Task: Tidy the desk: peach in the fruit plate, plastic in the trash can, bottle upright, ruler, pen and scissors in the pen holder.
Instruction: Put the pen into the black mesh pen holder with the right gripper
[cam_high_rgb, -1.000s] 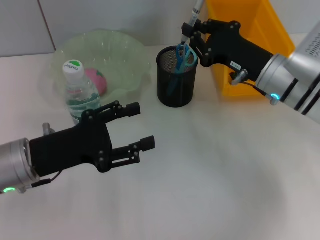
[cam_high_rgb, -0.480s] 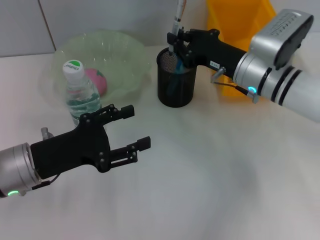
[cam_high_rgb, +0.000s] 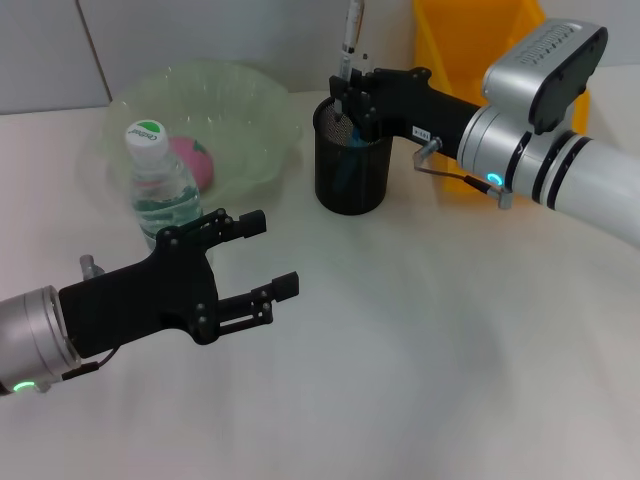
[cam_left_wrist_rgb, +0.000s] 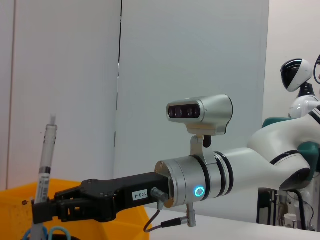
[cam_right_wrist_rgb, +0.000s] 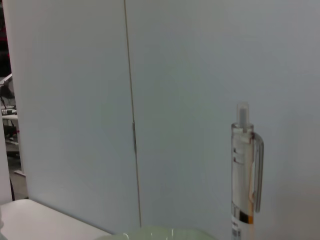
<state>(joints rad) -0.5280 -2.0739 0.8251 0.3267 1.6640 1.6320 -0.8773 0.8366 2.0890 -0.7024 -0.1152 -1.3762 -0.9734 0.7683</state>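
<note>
One right gripper (cam_high_rgb: 347, 92) clamping upright pen (cam_high_rgb: 352, 28) over pen holder (cam_high_rgb: 351, 167).

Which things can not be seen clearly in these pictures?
- Pen tip: head view, hidden by the right hand and pen holder rim.
- Ruler: not distinguishable inside the holder mesh.
- Peach: partly behind the bottle.
- Yellow bin contents: covered by the right arm.

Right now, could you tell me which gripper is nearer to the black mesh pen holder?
Right. The right gripper sits directly over the black mesh pen holder, its fingers shut on the clear pen. The left gripper hovers open in front of it, beside the water bottle.
</note>
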